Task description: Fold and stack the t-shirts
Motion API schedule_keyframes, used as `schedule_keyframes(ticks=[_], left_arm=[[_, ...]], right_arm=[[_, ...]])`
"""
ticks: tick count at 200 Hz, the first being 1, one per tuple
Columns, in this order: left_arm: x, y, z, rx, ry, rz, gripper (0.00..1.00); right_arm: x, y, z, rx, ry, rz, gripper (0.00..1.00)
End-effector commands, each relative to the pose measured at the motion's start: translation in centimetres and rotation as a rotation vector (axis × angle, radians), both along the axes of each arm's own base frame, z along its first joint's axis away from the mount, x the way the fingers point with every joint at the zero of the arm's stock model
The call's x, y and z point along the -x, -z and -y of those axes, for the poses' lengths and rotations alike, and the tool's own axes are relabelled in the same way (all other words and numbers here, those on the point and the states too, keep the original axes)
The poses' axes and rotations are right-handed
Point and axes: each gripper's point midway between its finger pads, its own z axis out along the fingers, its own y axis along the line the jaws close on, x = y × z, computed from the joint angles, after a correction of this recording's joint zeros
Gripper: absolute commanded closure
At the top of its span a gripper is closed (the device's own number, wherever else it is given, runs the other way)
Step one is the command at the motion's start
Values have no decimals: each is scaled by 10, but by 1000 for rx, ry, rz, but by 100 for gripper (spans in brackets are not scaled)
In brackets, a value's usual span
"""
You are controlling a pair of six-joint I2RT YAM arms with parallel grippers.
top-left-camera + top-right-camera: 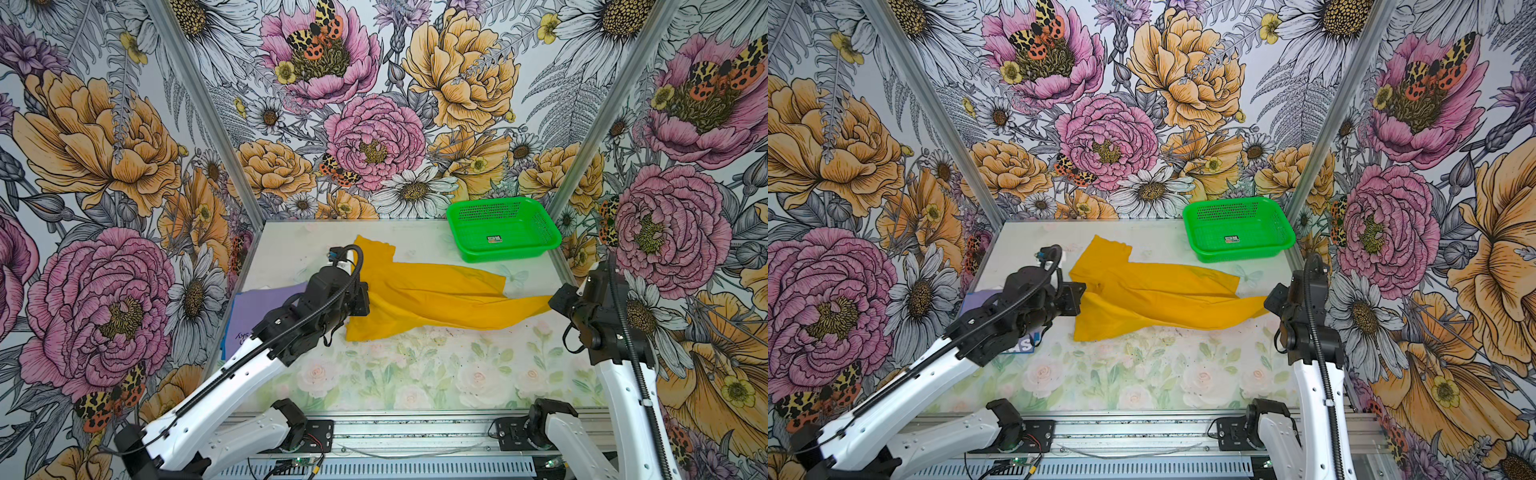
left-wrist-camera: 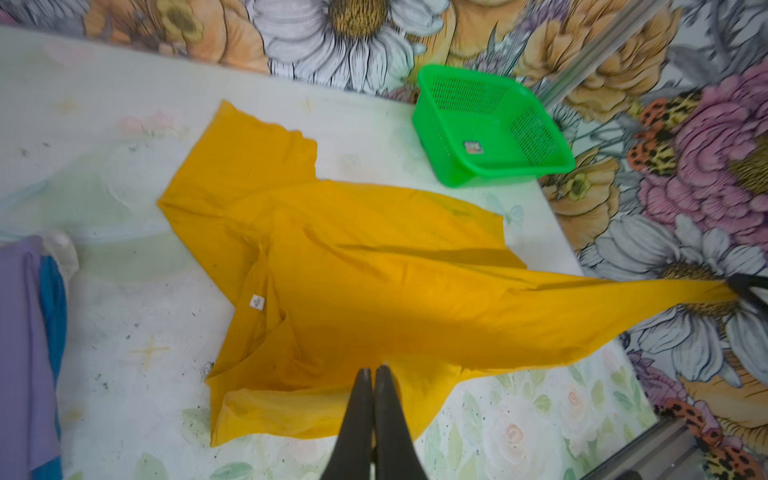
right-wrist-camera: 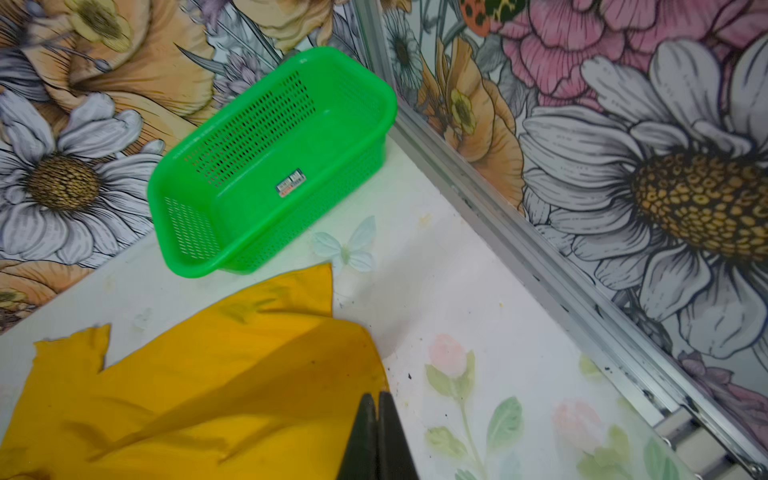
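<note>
A mustard-yellow t-shirt lies crumpled across the middle of the table, pulled out in a long fold toward the right. My left gripper is shut on its near left edge. My right gripper is shut on the shirt's right tip, which hangs stretched a little above the table. A lavender t-shirt with dark print lies flat at the left edge, partly under my left arm. A blue t-shirt peeks out from beneath it.
A green mesh basket stands empty at the back right corner, just behind the yellow shirt. Metal frame posts and flowered walls close the table on three sides. The floral tabletop shows in front of the shirt.
</note>
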Motion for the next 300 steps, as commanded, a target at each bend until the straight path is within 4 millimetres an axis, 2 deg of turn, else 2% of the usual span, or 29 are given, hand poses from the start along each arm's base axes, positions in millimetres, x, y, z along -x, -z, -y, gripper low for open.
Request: schedule_keyframes(ticks=[1,23,78,111,125,139,166,182,199,219,235,250,271,287,300], left_arm=[[25,-94,-59,-18,-101,252,100],[52,-145,-79,-5,-84,395,100],[114,-239,-117,18,-45,690,100],[152,-303,-136,49,-36,861,100],[168,-325,-137,61,-10,919,100],[173,-340,-136,58,-7,941,100],[174,-358,-133,39,-3,949,100],[161,-356,-127,14,-5,924,100],[135,-343,-115,-28,-2,866,100],[93,-316,-94,-104,-2,783,100],[53,-287,-80,-181,-46,717,100],[9,-245,-64,-218,-51,620,100],[-51,-177,-52,-101,3,477,100],[-98,-111,-45,-77,-12,368,100],[-138,-48,-35,-74,-16,263,100]], right_arm=[[23,-76,-20,105,-132,213,100],[51,-130,-46,134,-249,373,100],[117,-241,-108,139,-543,660,100],[151,-298,-125,144,-612,799,100],[165,-318,-128,140,-619,848,100],[176,-331,-128,133,-610,885,100],[177,-334,-121,104,-562,883,100],[163,-322,-114,79,-523,832,100],[139,-298,-106,42,-489,751,100],[101,-255,-95,1,-446,622,100],[66,-210,-85,-33,-402,493,100],[33,-167,-76,-60,-370,382,100],[-10,-102,-64,-93,-320,264,100],[-48,-40,-55,-145,-275,134,100],[-78,12,-44,-173,-220,37,100]])
